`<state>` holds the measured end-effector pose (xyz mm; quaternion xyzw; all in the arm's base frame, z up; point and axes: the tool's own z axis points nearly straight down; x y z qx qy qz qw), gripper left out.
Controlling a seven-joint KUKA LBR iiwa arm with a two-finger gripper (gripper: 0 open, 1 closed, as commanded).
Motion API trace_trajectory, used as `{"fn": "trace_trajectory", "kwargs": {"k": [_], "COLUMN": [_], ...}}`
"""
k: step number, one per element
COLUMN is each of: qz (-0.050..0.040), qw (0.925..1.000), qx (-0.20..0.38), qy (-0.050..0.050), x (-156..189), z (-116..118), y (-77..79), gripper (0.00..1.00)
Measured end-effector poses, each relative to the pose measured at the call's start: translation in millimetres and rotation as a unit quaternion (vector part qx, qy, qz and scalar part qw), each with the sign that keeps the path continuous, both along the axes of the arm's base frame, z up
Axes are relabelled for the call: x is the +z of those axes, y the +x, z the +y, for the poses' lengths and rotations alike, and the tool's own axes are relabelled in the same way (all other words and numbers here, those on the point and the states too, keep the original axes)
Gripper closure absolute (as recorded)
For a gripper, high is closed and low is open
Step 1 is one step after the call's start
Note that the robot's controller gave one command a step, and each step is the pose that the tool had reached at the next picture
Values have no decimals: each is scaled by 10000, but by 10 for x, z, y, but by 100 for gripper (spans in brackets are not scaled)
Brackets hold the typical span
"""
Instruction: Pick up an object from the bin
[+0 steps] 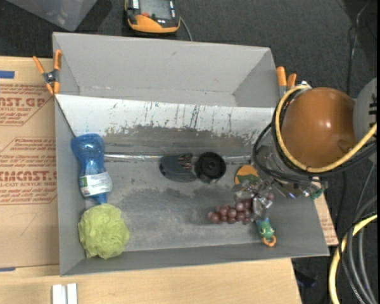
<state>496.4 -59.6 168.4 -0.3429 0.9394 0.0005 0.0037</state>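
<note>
End effector (258, 198), grip state indiscernible, sits at the bin's (158, 223) four o'clock beside dark-red grapes (231, 215); apparently nothing lifted yet.

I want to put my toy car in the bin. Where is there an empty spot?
The bin floor is bare between the green puff and the dark grapes, below the black pieces. It is crowded at the right, round the gripper.
</note>
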Motion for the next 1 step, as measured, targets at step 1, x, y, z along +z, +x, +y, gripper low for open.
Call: {"fn": "trace_trajectory", "kwargs": {"k": [1], "qz": [45], "qw": [9998], "qx": [199], "qy": [-4], "x": [795], "z": [-153], "y": [180], "gripper": [100]}}
